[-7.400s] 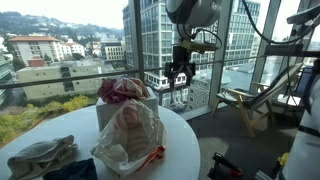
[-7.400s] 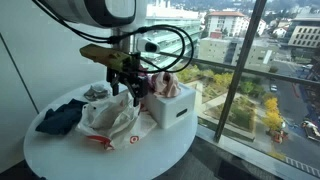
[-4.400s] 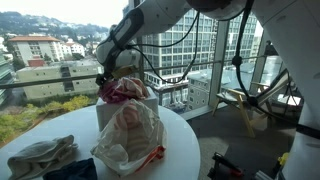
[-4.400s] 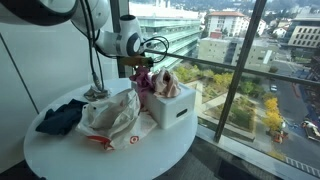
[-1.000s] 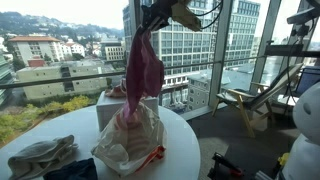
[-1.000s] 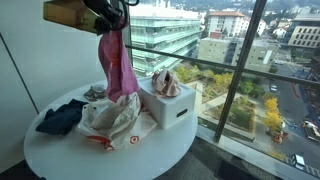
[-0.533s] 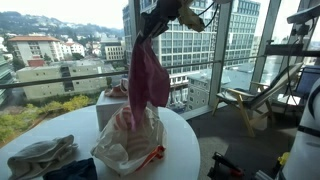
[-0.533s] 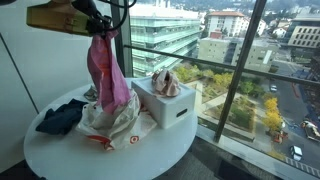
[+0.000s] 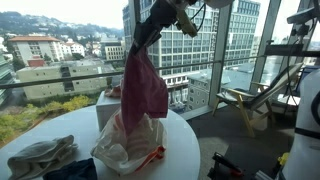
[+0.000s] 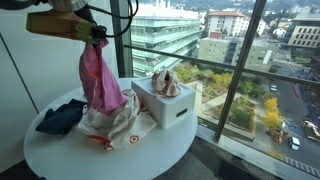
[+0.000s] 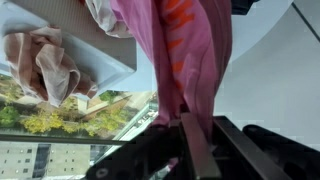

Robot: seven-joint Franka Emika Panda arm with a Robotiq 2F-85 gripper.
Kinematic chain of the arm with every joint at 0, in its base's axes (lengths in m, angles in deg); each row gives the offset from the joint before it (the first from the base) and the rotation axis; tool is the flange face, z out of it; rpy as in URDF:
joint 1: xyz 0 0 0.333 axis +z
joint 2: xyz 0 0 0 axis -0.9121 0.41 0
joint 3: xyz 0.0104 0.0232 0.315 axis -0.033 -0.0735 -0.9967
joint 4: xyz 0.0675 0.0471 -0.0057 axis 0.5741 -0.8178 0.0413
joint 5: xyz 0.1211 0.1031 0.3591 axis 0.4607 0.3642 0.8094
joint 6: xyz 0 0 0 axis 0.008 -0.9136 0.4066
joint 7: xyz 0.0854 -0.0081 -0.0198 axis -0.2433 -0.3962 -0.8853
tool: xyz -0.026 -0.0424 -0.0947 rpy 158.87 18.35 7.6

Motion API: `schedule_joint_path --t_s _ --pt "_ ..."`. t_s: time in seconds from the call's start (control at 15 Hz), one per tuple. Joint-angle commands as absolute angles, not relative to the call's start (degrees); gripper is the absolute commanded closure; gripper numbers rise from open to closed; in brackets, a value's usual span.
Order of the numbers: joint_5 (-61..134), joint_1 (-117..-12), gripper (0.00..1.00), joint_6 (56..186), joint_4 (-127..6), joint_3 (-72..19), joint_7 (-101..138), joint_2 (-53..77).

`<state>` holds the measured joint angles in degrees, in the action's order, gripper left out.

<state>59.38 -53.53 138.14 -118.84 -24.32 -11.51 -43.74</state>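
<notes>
Wrist view: end effector [image 11: 186,128] pinches cloth [image 11: 200,50].

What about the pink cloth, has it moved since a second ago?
Yes. The pink cloth, hanging from the gripper, has come down toward the plastic bag and drifted sideways away from the white box.

Setting: upper-floor room in a high-rise, office or lab type. Evidence: floor-to-ceiling windows [image 10: 235,60] with dark mullions; office towers [image 9: 180,65] and lower rooftops [image 9: 35,48] outside; street [image 10: 290,110] and trees [image 10: 250,105] far below. Round white counter [image 10: 60,155] stands near the glass. Wooden folding frame [image 9: 245,105] sits by the window.
</notes>
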Motion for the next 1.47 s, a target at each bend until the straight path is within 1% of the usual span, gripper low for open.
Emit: schedule_joint_path --t_s 0.0,0.4,0.8,0.93,1.13,1.4 --pt "58.57 -49.09 0.97 136.22 -115.39 -21.07 -12.3 -41.48" --pt "60.94 -44.07 0.97 132.3 -112.42 -17.22 -15.74 -37.41" --pt "67.82 -42.84 0.97 125.54 -107.23 -13.1 -22.97 -27.96" --pt "71.05 -44.14 0.97 124.93 -105.4 -13.23 -25.76 -24.22" --pt "73.17 -47.57 0.97 128.15 -103.28 -15.42 -27.06 -18.9" --pt "68.2 -54.25 0.97 132.48 -101.49 -19.84 -21.01 -13.94"
